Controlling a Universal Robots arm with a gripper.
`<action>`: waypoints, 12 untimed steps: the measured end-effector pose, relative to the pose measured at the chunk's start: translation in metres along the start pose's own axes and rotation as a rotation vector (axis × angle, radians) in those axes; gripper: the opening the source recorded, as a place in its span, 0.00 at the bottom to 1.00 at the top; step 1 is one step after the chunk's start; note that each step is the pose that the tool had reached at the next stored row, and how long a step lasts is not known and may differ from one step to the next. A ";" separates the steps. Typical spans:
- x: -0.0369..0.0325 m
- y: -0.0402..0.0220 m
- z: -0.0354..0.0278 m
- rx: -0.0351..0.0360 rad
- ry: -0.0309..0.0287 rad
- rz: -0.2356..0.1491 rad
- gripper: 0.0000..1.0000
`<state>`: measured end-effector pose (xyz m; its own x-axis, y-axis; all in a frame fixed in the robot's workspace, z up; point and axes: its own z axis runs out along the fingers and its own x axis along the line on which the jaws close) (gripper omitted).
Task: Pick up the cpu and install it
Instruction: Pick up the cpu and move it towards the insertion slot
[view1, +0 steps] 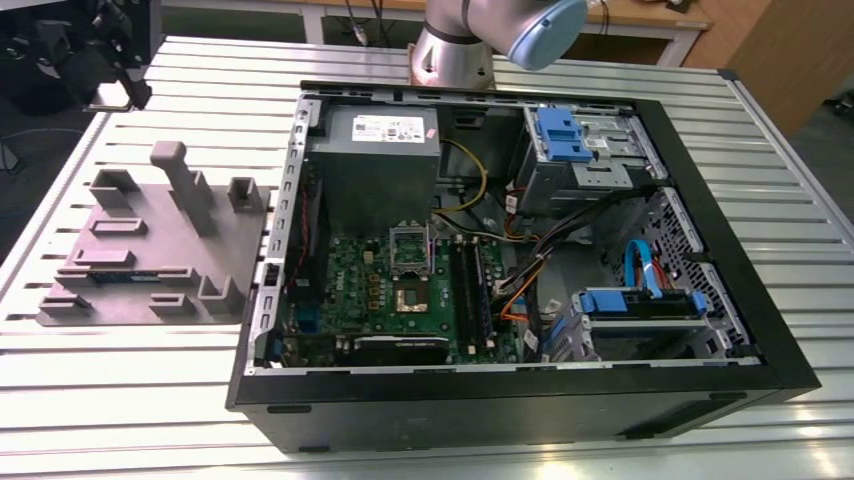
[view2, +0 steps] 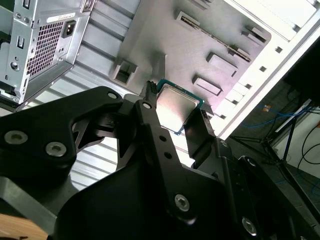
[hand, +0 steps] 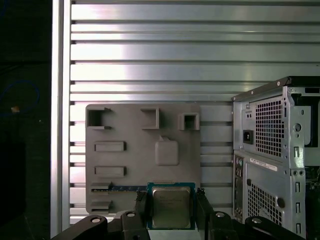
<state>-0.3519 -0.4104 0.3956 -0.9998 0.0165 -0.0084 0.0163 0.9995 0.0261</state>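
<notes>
- The gripper (hand: 171, 199) has its jaws closed narrowly on the cpu (hand: 171, 210), with one finger (view2: 150, 112) against each of two opposite edges.
- In both wrist views the cpu (view2: 176, 106) appears over the edge of the grey parts tray (hand: 135, 165).
- The tray lies on the slatted table (view1: 120, 390), beside the open computer case (view1: 747, 330).

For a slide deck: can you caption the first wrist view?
Gripper holds the cpu over the grey parts tray, computer case alongside.
</notes>
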 end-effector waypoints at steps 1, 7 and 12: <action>-0.0002 0.0000 0.0000 0.0000 0.0000 0.000 0.47; -0.0019 0.0000 0.0000 0.0000 0.0000 0.000 0.47; -0.0031 0.0001 0.0000 0.0001 0.0000 0.000 0.47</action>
<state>-0.3488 -0.4104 0.3957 -0.9998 0.0166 -0.0084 0.0163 0.9995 0.0260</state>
